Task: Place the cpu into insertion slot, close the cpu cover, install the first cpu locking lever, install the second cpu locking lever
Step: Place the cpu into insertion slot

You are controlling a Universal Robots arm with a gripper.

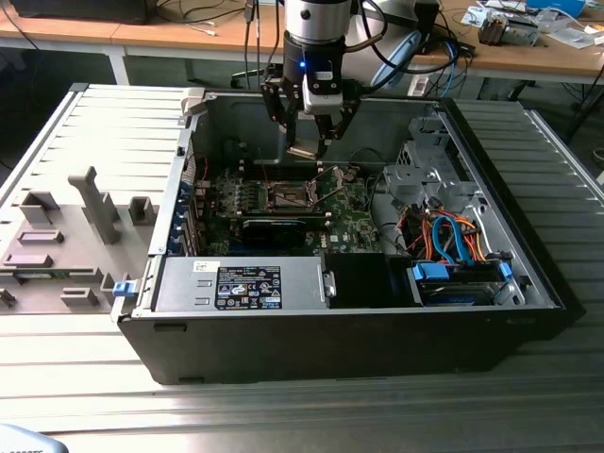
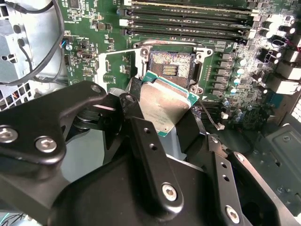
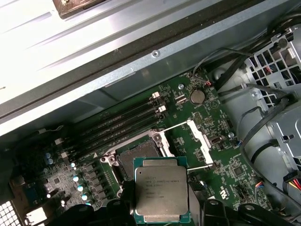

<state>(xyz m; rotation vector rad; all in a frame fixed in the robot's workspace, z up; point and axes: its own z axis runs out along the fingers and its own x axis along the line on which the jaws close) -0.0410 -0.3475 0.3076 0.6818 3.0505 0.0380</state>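
Cpu (image 3: 161, 193) is held in the air, clamped by two opposite edges between the fingers of the gripper (image 3: 162, 212). Its dull metal top is turned toward the first wrist view, and its green rim shows along the sides. It is judged to be light, thin and quite stiff, so no sag is to be expected. The smooth lid offers little friction, though, and the underside contacts are best left untouched. The edges of the green substrate are therefore taken as the right place for a hold, as is done here. A drop or a tilted seating is judged the main risk, since the fine contacts in the insertion slot (image 3: 141, 157) are thought to bend easily.

The slot lies open and bare toward the middle of the green circuit board (image 3: 225, 183), just beside the rows of memory slots (image 3: 124, 117). The chip hangs above the slot and apart from it; in the exterior view it is seen raised well over the board under the arm. What is taken for the cpu cover (image 3: 200, 139) — a silver frame — stands swung up at one side of the slot, leaving the opening free.

Along the near edge of the computer case (image 1: 377, 326), the black labelled power-supply box (image 1: 247, 286) lies well apart from the work.
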